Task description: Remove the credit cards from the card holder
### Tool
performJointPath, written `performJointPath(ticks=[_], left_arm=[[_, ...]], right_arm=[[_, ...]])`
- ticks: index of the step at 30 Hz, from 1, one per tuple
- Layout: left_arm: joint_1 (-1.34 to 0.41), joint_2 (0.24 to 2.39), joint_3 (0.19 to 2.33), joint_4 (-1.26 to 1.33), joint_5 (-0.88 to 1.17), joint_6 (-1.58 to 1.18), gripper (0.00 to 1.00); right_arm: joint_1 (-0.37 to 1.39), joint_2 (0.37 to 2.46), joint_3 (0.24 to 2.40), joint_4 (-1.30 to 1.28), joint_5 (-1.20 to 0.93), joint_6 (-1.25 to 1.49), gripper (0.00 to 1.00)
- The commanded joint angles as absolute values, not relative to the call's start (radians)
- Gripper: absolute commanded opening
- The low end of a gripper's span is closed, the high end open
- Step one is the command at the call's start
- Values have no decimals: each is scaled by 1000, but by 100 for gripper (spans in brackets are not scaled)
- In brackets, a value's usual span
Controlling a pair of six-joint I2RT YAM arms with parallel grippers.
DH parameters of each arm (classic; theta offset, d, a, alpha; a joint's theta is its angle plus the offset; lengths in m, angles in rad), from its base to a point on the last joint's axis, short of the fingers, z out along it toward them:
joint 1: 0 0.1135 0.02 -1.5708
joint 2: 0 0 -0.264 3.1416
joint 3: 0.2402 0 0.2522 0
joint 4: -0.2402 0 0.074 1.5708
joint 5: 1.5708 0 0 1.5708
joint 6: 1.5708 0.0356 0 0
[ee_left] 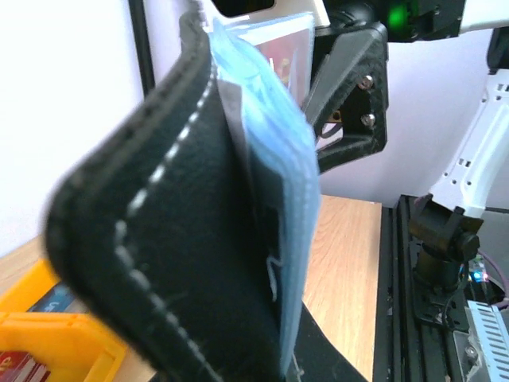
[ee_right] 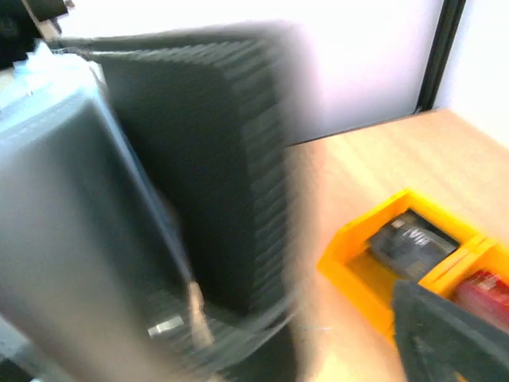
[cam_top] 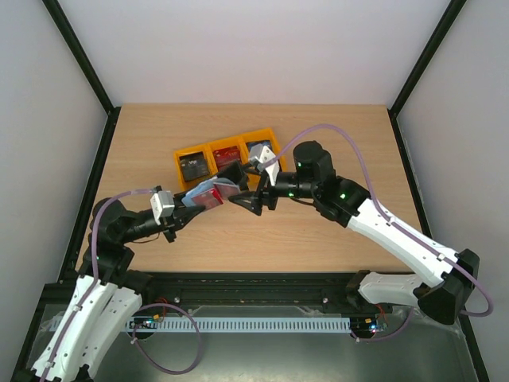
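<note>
My left gripper (cam_top: 199,200) is shut on the card holder (cam_top: 216,189), a black wallet with white stitching and blue-grey pockets, and holds it above the table. The holder fills the left wrist view (ee_left: 159,239). A card with red print (ee_left: 278,49) shows in its top pocket. My right gripper (cam_top: 245,202) is just right of the holder, jaws apart. In the blurred right wrist view the holder (ee_right: 231,159) is close up and one finger (ee_right: 445,334) shows at bottom right. A dark grey card (cam_top: 193,167), a red card (cam_top: 225,153) and a dark card (cam_top: 258,148) lie in the yellow bins.
The yellow three-part bin (cam_top: 208,161) sits on the wooden table just behind both grippers; it also shows in the right wrist view (ee_right: 358,255) and the left wrist view (ee_left: 48,334). Black frame posts stand at the table's back corners.
</note>
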State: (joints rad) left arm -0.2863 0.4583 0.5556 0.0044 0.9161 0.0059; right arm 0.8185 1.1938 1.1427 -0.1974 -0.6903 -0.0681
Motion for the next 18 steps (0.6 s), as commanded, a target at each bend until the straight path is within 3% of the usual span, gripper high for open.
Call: performJointPath(ticks=[1,8,16,17,18], left_arm=[[-283,456,613,-45,997,145,2],[-283,461,649,-154,1029,301,2],[-284,457,658,-205,1036,356,2],[-284,456,657,-202,1039,355,2],[-284,456,655,-198,1039,352,2]], right_arm=[[822,1148,1169,-242,-614,-134,99],[822,1177,1230,-331,-610,-203,99],[822,1185,1271,-403,-802,-276,99],[822,1194,1280,-411,-828,-276,93],[823,1205,1290,-420,-853,-275,79]])
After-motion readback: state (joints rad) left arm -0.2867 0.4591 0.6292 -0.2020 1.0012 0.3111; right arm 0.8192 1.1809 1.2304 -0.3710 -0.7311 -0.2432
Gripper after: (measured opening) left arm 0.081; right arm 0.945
